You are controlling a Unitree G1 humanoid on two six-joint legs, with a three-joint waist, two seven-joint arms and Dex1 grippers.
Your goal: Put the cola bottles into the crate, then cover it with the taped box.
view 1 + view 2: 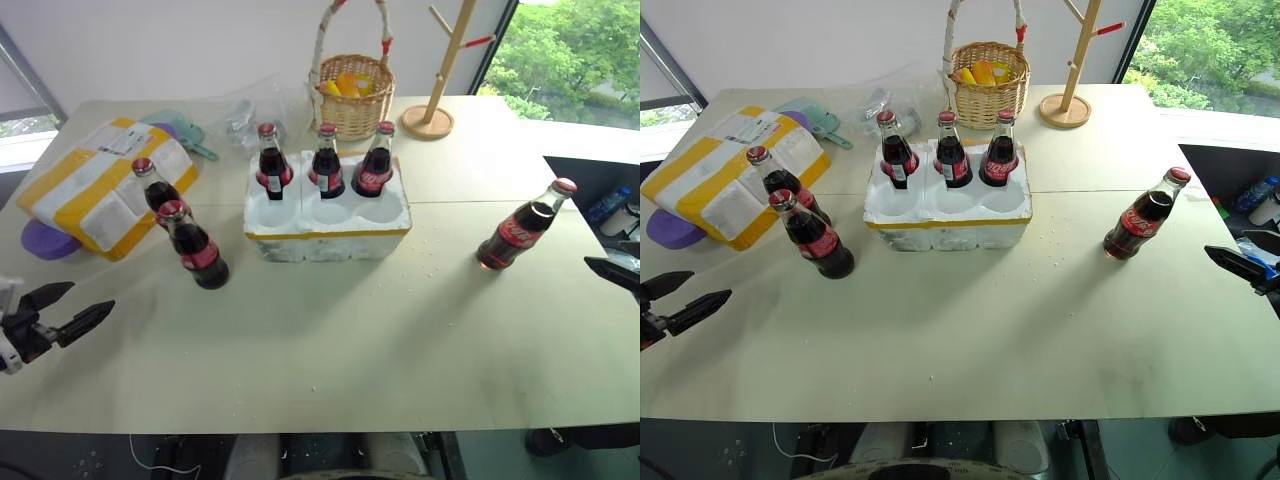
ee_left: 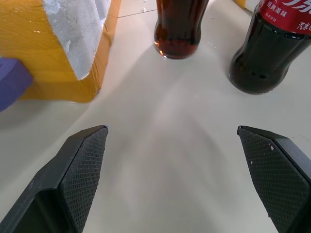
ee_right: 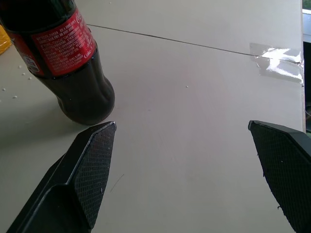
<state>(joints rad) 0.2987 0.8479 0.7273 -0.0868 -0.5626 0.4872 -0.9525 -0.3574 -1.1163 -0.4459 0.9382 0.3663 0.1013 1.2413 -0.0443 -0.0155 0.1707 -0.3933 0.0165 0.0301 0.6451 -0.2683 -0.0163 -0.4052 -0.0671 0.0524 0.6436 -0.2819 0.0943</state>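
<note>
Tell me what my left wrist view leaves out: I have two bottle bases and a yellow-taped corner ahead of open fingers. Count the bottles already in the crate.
Observer: Three cola bottles stand in the crate's back row, the middle one here; its three front wells are empty.
Operator: Give me the sixth bottle.
Observer: It stands alone on the table's right side, just ahead of the right gripper, which is open.
Operator: Describe the cover.
Observer: The taped box lies left of the crate, beside your two bottles, resting partly on a purple thing.
</note>
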